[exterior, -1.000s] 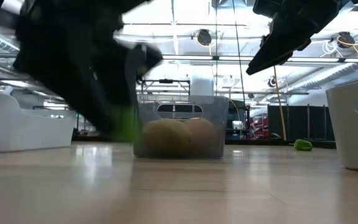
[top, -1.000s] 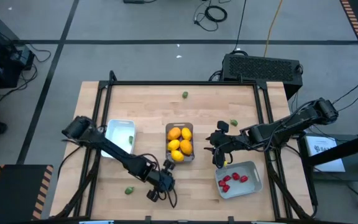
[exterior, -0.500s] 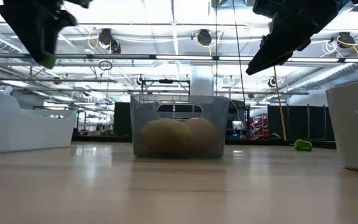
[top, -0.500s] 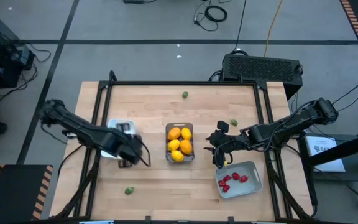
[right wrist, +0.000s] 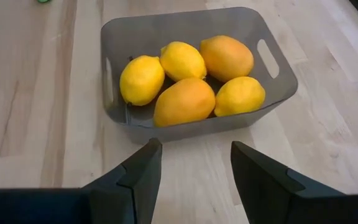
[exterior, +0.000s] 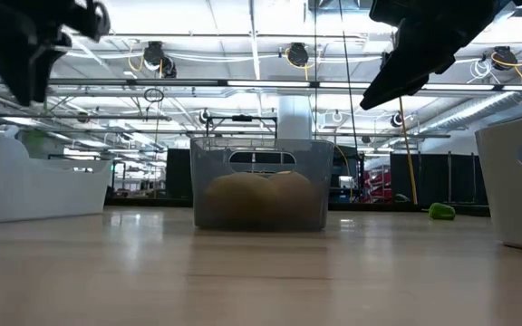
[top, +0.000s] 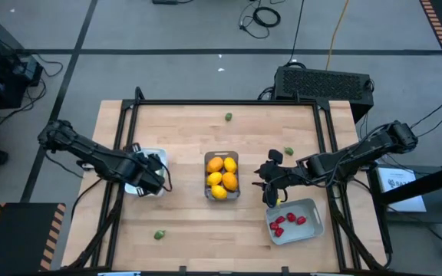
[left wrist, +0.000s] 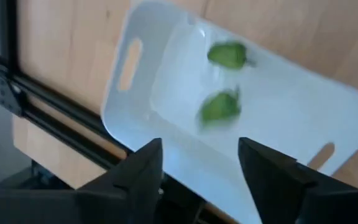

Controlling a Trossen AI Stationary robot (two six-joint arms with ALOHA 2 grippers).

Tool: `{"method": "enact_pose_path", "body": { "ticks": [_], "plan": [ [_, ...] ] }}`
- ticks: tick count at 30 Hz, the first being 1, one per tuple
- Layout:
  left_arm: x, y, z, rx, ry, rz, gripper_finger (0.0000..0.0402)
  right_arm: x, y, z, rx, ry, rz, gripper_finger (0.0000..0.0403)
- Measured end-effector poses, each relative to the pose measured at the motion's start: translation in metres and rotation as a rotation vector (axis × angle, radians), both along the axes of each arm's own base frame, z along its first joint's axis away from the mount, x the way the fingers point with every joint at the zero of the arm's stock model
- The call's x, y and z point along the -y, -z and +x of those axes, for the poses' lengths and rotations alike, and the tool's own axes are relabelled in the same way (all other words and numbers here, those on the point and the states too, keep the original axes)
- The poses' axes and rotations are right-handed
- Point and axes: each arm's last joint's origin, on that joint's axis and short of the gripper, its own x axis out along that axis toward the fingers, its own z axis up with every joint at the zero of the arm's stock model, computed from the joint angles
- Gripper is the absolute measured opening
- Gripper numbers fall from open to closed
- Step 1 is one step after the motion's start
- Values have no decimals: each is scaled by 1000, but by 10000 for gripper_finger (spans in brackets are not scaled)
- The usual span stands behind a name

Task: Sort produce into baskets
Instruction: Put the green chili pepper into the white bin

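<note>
My left gripper [top: 153, 175] hangs open over the white tray [top: 138, 159] at the table's left, touching nothing. In the left wrist view, two small green pieces [left wrist: 227, 55] [left wrist: 219, 107] are in the tray [left wrist: 166, 81], the nearer one blurred. My right gripper [top: 265, 185] waits open and empty above the table, between the clear bin [top: 222, 175] of yellow and orange lemons [right wrist: 185, 99] and the grey-blue tray [top: 313, 222] with red strawberries [top: 286, 221]. Loose green pieces lie on the table at the far side [top: 228, 116], right [top: 288, 152] and near left [top: 159, 234].
The table has a black frame rail [top: 129, 123] along its left, far and right sides. In the low view, the white tray [exterior: 34, 186] stands at left, the clear bin [exterior: 259, 181] in the middle, the other tray's wall [exterior: 519, 181] at right, and a green piece [exterior: 441, 211] beside it.
My left gripper has risen from the table's near edge carrying a green piece and gone toward the left edge to the white tray. It has let the piece go, and the piece is now in the tray beside another. My right arm has kept still.
</note>
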Motion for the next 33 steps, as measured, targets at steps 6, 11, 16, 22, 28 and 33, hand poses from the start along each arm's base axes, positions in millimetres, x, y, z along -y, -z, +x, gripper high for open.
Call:
{"method": "enact_pose_path", "body": {
  "ticks": [6,11,16,22,28,33],
  "plan": [
    [-2,7,0,-22,-26,-48,261,-4,0,-1,-2,-27,-12,183],
    [7,-2,22,201,-1,-154,265,-4,0,-1,0,-30,-15,183],
    [27,-20,58,567,96,-390,257,-4,0,-1,2,-28,-13,183],
    [69,-6,79,692,220,-518,249,-4,0,-1,2,-27,-13,183],
    [107,36,81,488,168,-579,248,-4,0,-1,-1,-38,-24,183],
    [132,64,78,364,156,-591,248,-4,0,-1,-4,-50,-38,183]
  ]
}}
